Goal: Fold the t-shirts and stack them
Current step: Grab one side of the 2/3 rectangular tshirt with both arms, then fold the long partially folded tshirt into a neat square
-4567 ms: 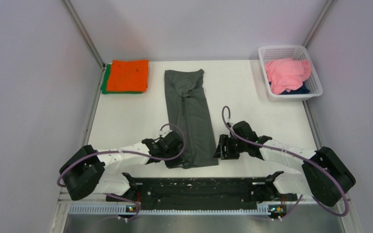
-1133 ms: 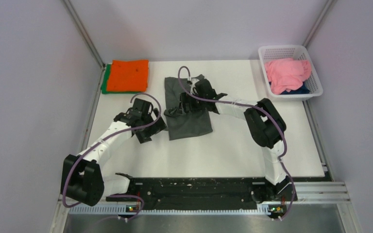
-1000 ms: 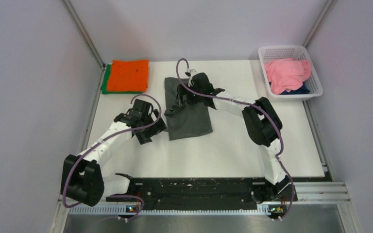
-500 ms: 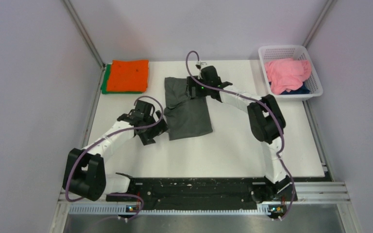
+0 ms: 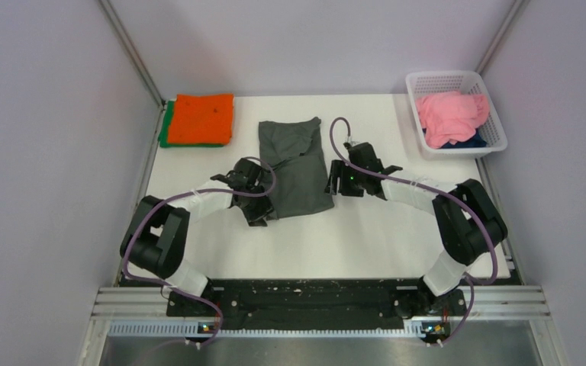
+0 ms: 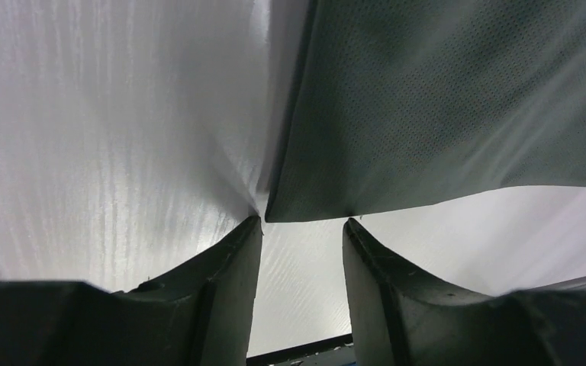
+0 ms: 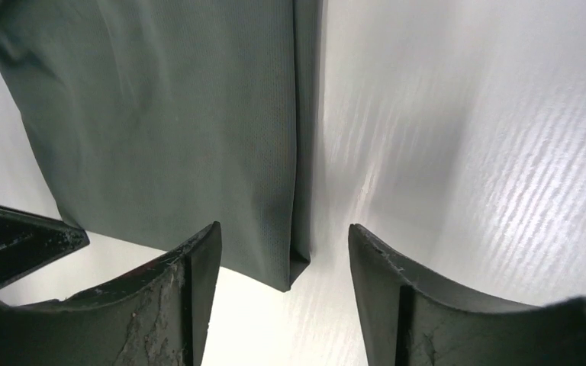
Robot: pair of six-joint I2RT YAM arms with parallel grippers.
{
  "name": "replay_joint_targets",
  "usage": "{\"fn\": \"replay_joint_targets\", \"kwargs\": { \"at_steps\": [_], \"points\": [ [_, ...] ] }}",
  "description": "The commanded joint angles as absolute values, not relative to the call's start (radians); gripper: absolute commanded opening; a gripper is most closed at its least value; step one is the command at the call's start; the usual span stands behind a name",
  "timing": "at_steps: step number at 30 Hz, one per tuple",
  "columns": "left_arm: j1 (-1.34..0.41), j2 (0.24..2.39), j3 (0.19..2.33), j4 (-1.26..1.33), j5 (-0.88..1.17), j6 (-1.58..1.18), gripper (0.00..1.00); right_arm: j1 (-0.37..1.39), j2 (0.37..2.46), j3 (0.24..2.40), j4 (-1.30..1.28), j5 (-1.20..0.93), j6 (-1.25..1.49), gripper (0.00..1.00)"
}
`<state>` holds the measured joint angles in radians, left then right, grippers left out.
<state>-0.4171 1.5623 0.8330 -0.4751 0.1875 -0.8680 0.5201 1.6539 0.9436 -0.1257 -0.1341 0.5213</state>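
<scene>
You are seeing the folded dark grey cloth t-shirt (image 5: 296, 164) lying mid-way across the white counter (image 5: 366, 236), with a pincer sitting at each near corner.

Your left pincer (image 6: 301, 225) is standing open, its fingers spread either side of the shirt's near-left corner and clamping nothing, while your right pincer (image 7: 282, 236) is likewise gaping, with the near-right corner lying between its fingers. Whether either one is touching the cloth, you cannot tell. At the far left corner, the folded orange cloth t-shirt (image 5: 201, 117) is resting on the green cloth t-shirt (image 5: 166, 130). At the far right, the crumpled pink cloth t-shirt (image 5: 450, 113) is lying over the navy cloth t-shirt (image 5: 465, 140) inside the white plastic lattice basket (image 5: 427, 78).
</scene>
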Motion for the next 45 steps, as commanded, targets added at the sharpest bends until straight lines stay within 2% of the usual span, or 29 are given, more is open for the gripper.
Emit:
{"fn": "replay_joint_targets", "kwargs": {
  "at_steps": [1, 7, 10, 13, 16, 17, 23, 28, 32, 38, 45],
  "points": [
    [-0.432, 1.614, 0.838, -0.453, 0.145, -0.872, 0.47, 0.514, 1.683, 0.921, -0.063, -0.232, 0.578, 0.56],
    [-0.433, 1.651, 0.849, -0.444, 0.104, -0.885, 0.22, 0.514, 1.675, 0.858, -0.076, -0.242, 0.585, 0.49],
    [-0.433, 1.660, 0.853, -0.442, 0.087, -0.888, 0.00, 0.514, 1.684, 0.837, -0.073, -0.256, 0.581, 0.46],
    [-0.433, 1.662, 0.848, -0.433, 0.086, -0.878, 0.00, 0.516, 1.699, 0.829, -0.053, -0.305, 0.591, 0.32],
    [-0.437, 1.626, 0.830, -0.432, 0.081, -0.872, 0.00, 0.520, 1.687, 0.812, -0.022, -0.362, 0.606, 0.05],
    [-0.443, 1.602, 0.818, -0.433, 0.077, -0.870, 0.00, 0.519, 1.675, 0.804, -0.020, -0.375, 0.611, 0.00],
    [-0.535, 1.397, 0.712, -0.482, 0.069, -0.886, 0.00, 0.521, 1.539, 0.746, -0.116, -0.483, 0.600, 0.00],
    [-0.683, 1.208, 0.755, -0.650, 0.013, -0.961, 0.00, 0.535, 1.347, 0.682, -0.257, -0.643, 0.592, 0.00],
    [-0.701, 1.072, 0.814, -0.716, 0.064, -0.964, 0.00, 0.533, 1.221, 0.717, -0.367, -0.682, 0.585, 0.00],
    [-0.687, 1.013, 0.906, -0.680, 0.028, -0.876, 0.00, 0.510, 1.122, 0.839, -0.380, -0.639, 0.583, 0.00],
    [-0.487, 1.126, 1.015, -0.532, 0.159, -0.707, 0.00, 0.356, 1.215, 0.868, -0.298, -0.703, 0.635, 0.00]
  ]
}}
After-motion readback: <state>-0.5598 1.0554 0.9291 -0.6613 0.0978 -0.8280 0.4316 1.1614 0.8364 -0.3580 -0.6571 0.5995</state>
